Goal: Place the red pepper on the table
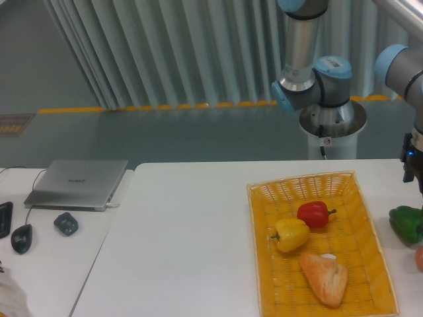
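Observation:
The red pepper [314,214] lies in the far part of the orange wicker basket [301,180], its dark stem pointing right. The basket sits on the right half of the white table [185,231]. My gripper [415,173] hangs at the frame's right edge, right of the basket and just above a green pepper [406,224]. It is well clear of the red pepper. The frame edge cuts off most of the gripper and hides its fingers, so its state does not show.
A yellow pepper [291,234] and a bread roll [324,278] share the basket, close in front of the red pepper. A reddish object [420,257] peeks in at the right edge. On the left table are a laptop [79,182], a mouse [21,238] and a small dark item [66,223].

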